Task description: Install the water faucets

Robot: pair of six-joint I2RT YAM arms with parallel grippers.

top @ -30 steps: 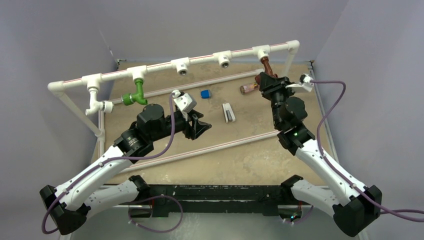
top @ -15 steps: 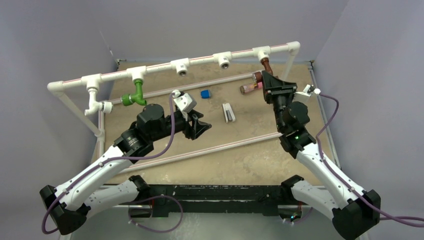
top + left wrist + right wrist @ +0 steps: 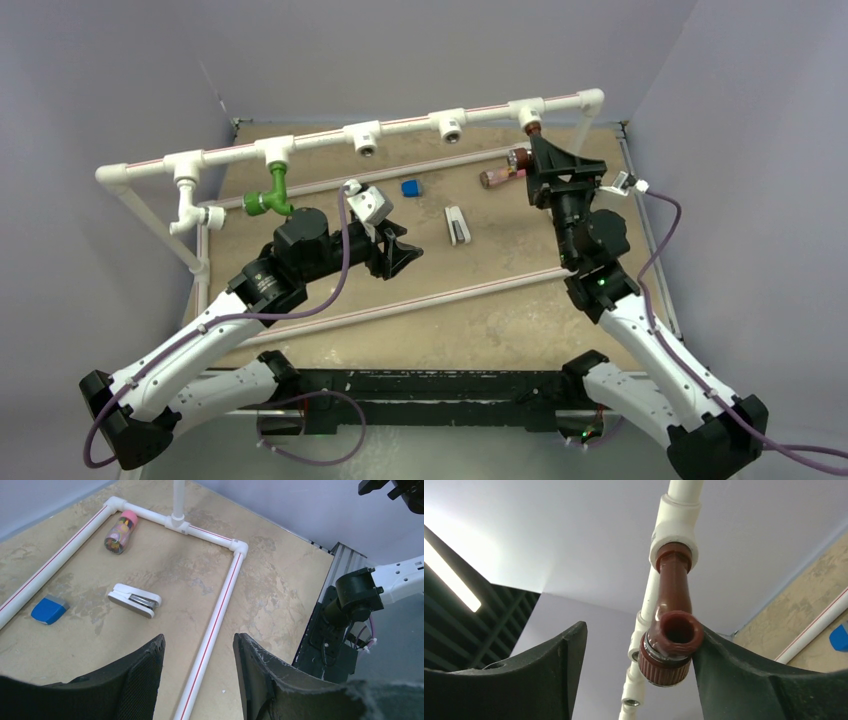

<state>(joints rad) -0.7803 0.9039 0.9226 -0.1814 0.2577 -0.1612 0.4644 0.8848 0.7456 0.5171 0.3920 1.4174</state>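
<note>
The reddish-brown faucet (image 3: 671, 630) hangs screwed into a white T-fitting (image 3: 675, 527) at the right end of the raised pipe; from the top view only its top (image 3: 533, 128) and its ribbed end show. My right gripper (image 3: 639, 650) is open around it. Its right finger touches the spout collar and its left finger stands well apart. The green faucet (image 3: 268, 195) and the white faucet (image 3: 190, 208) hang from fittings at the pipe's left end. My left gripper (image 3: 199, 650) is open and holds nothing, well above the table, and it shows mid-table from above (image 3: 405, 250).
Two T-fittings (image 3: 365, 135) (image 3: 450, 124) on the raised pipe have nothing in them. On the table lie a pink-capped cylinder (image 3: 500, 172) (image 3: 120, 530), a white stapler (image 3: 457, 225) (image 3: 135, 600) and a blue block (image 3: 411, 187) (image 3: 48, 610). Floor pipes frame the tabletop.
My right gripper turned at the wrist while shut on the reddish-brown faucet, then opened. Its arm has shifted a little to the right. The left arm has not moved.
</note>
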